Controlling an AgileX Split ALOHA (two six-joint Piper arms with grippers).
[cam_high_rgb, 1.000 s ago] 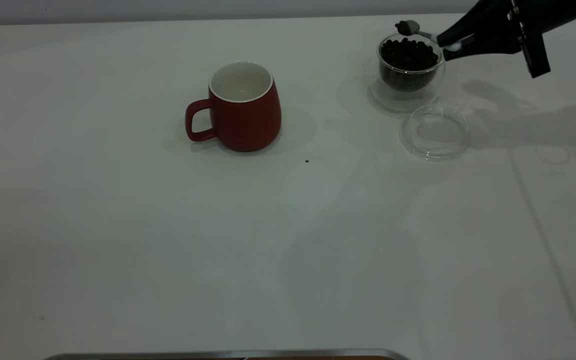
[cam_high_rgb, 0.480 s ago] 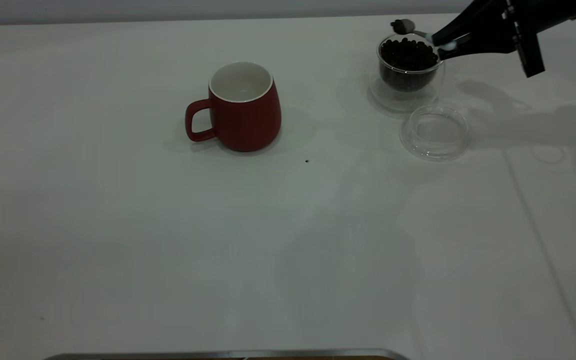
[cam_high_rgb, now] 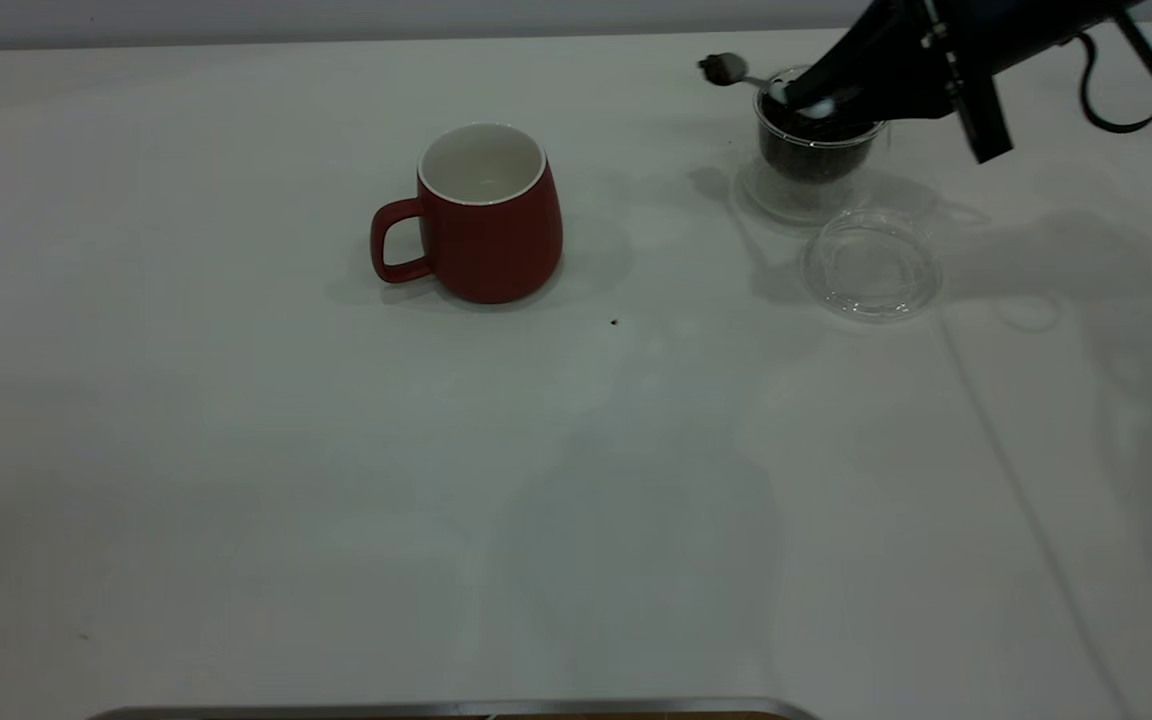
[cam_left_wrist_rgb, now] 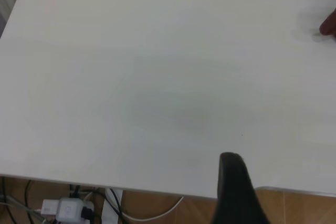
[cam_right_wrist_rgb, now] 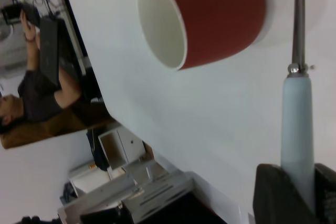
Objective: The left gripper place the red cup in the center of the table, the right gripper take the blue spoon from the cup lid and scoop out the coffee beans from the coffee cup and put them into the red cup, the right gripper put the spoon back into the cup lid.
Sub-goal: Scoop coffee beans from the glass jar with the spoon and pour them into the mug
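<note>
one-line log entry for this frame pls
phase: carrying scoop | right gripper: shut on blue spoon, above coffee cup | red cup: table centre, empty | cup lid: empty | left gripper: parked

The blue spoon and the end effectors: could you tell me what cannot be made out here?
Blue spoon: bowl's load too small in exterior view, bowl cut off in right wrist view.
Coffee beans: mostly hidden by right end effector.
Left end effector: largely cut off by left wrist view's edge.
</note>
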